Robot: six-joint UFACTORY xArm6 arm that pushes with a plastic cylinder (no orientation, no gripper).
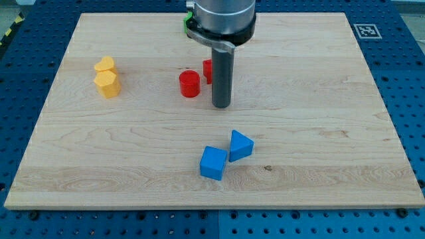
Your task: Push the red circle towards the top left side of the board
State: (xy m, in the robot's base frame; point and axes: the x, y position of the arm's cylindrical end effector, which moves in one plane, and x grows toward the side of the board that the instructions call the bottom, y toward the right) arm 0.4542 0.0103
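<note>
Camera view shows the rod's tip resting on the wooden board, holding nothing, just to the view's right of the red circle. A second red block sits partly hidden behind the rod. Two yellow blocks touch at the view's left. A blue cube and blue triangular block touch below.
</note>
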